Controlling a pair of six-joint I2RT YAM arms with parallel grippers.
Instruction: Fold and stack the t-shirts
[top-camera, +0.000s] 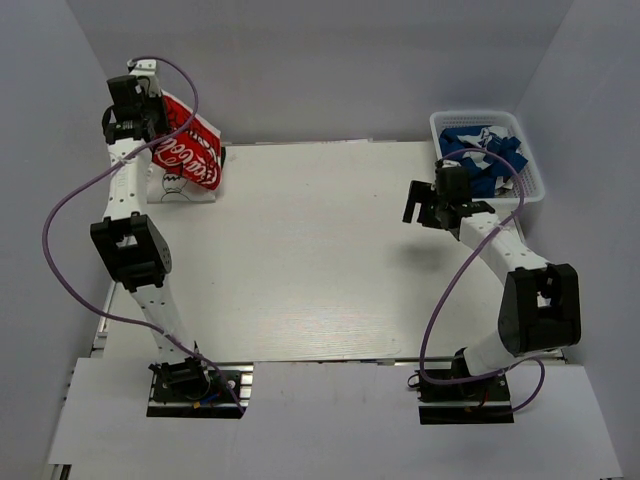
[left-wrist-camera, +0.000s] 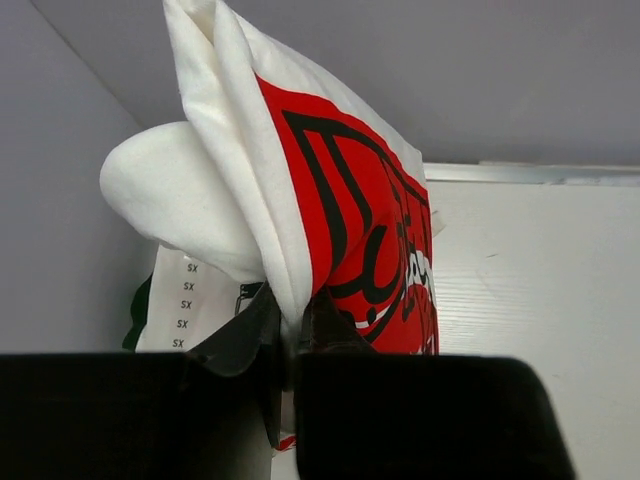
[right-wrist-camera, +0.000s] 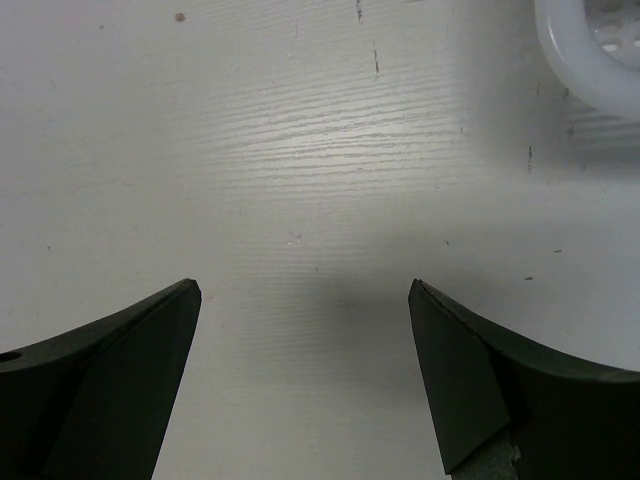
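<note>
**A:** Where's the white t-shirt with the red graphic (left-wrist-camera: 350, 215)?

**B:** Right across the table (top-camera: 320, 260) from the basket (top-camera: 533, 188), at the other far corner. The left gripper (left-wrist-camera: 293, 325) has its fingers clenched on a bunched fold of it and holds it up, so the cloth hangs in a loose peak (the red print faces towards the basket side).

**A:** Anything underneath?

**B:** Another white garment (left-wrist-camera: 190, 295) lies on the table at that same corner opposite the basket. It has a strip of "SX" size stickers and a sliver of dark green at its edge. I can't tell how it is folded.

**A:** And the right gripper (right-wrist-camera: 305, 290)?

**B:** Just beside the basket, on the side nearer the arm bases. It is over bare tabletop, fingers spread wide with nothing between them. The basket's rounded rim shows at the corner of its wrist view.

**A:** What's in the basket?

**B:** A blue t-shirt (top-camera: 482, 150) with white marks, crumpled and filling it.
</note>
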